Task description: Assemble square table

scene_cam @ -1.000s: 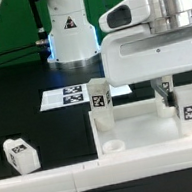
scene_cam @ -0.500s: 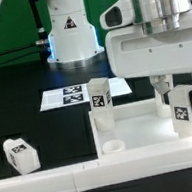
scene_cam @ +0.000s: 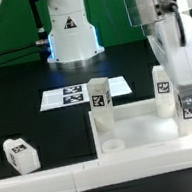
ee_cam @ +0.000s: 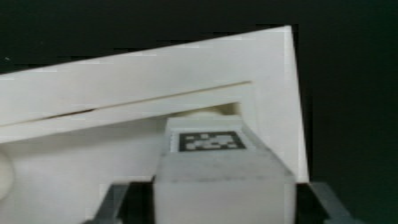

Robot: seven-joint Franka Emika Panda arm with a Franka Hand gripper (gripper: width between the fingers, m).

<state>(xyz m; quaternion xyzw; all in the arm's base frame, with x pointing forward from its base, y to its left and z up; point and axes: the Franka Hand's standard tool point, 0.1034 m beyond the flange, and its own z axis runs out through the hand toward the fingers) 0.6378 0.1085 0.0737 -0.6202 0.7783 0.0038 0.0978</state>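
Three tagged white legs are clear in the exterior view. One stands upright [scene_cam: 99, 95] at the far corner of the square tray [scene_cam: 141, 132] on that view's left. One lies loose [scene_cam: 20, 152] on the black tabletop [scene_cam: 26, 116], well apart from the tray on the same side. The held leg [scene_cam: 189, 111] is upright over the tray's edge on that view's right. Claw [scene_cam: 188, 99] is clamped on the held leg; wrist view shows the leg [ee_cam: 214, 150] between both dark fingers [ee_cam: 128, 203], tag facing the camera, just beside the tray's raised rim [ee_cam: 267, 75]. Can't tell if its foot touches the tray. Another tagged white piece [scene_cam: 163, 83] is just behind the claw; can't tell what it is. Tray sits flat against the long L-shaped rail [scene_cam: 47, 180]. Marker board [scene_cam: 68, 94] lies flat behind the tray, before the arm's base [scene_cam: 70, 32].
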